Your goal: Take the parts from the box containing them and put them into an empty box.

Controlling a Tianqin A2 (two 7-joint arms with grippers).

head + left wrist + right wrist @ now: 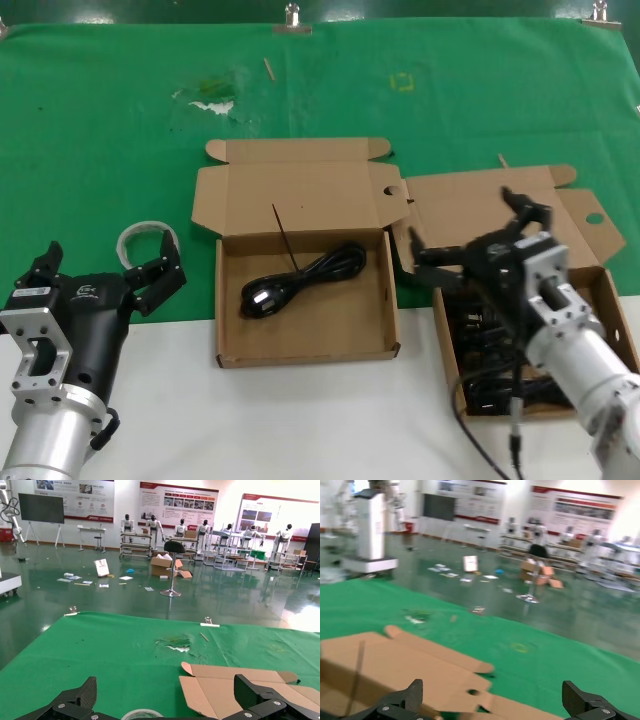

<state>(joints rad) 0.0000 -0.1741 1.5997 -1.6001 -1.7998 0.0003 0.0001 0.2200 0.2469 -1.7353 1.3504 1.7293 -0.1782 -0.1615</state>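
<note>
The box containing the parts (606,288) lies at the right with its lid askew. Black power cords (487,388) lie in its tray, partly hidden by my right arm. My right gripper (468,232) hovers over that box's far-left part, open and holding nothing. In the right wrist view the gripper (494,700) spreads wide above brown cardboard flaps (395,665). The squarish box (305,335) in the middle holds one coiled black cord (300,280). My left gripper (105,268) is parked at the table's left, open and empty; in the left wrist view the middle box's lid (225,687) lies behind this gripper's right finger.
A clear tape roll (145,235) lies on the green cloth (100,150) just beyond my left gripper, and the tape roll (142,714) also shows in the left wrist view. White tabletop (300,420) runs along the front. A thin dark stick (284,235) leans on the middle box's lid.
</note>
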